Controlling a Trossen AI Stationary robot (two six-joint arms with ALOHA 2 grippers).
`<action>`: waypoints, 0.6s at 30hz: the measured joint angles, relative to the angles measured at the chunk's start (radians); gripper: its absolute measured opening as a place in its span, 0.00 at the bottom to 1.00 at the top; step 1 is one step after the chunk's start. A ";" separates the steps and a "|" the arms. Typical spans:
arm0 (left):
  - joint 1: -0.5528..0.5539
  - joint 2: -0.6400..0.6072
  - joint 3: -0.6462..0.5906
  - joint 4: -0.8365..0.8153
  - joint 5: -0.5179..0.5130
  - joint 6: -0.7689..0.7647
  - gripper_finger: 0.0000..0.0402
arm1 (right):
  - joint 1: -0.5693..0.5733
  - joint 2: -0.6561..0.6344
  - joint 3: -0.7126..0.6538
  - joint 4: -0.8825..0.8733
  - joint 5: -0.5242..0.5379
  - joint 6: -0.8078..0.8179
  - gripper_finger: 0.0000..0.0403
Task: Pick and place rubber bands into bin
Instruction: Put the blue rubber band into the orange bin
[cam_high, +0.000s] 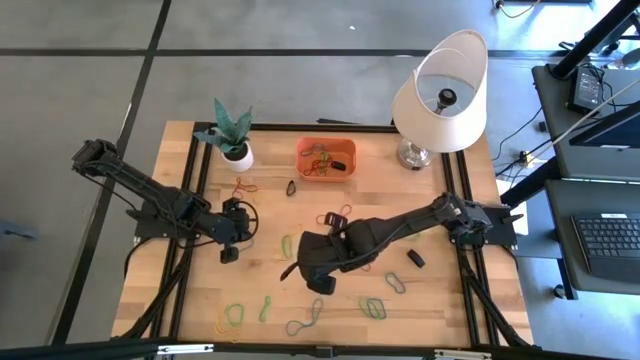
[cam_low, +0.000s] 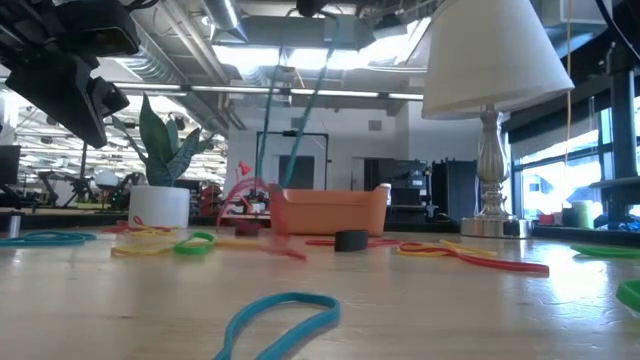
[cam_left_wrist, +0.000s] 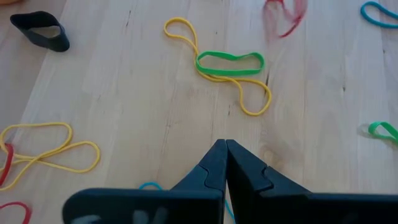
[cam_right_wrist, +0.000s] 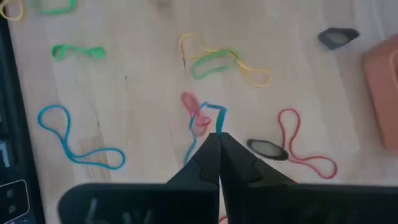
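The right pincer (cam_right_wrist: 219, 138) grips a blue rubber band (cam_right_wrist: 210, 116) above the tabletop (cam_high: 450, 300); the orange bin (cam_high: 326, 158) lies well beyond it. The left pincer (cam_left_wrist: 225, 147) hovers closed, empty, a green band (cam_left_wrist: 230, 63) ahead.

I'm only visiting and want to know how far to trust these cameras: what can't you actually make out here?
- Count of bands inside the bin: too small in the high view; its wall hides them in the low view.
- Whether the right gripper, shut, truly pinches the blue band and blurred red band: its fingertips cover the contact.
- Left gripper, shut: the blue band is partly hidden behind its fingers.
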 joint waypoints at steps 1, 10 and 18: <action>0.000 0.000 0.000 0.000 0.000 0.000 0.01 | 0.002 -0.008 -0.001 0.001 0.013 0.000 0.00; 0.000 0.000 0.000 0.000 -0.001 0.000 0.01 | 0.020 -0.092 0.000 0.021 0.161 -0.005 0.00; 0.000 0.000 0.000 0.001 -0.007 0.000 0.01 | 0.042 -0.092 -0.026 0.151 0.056 -0.031 0.00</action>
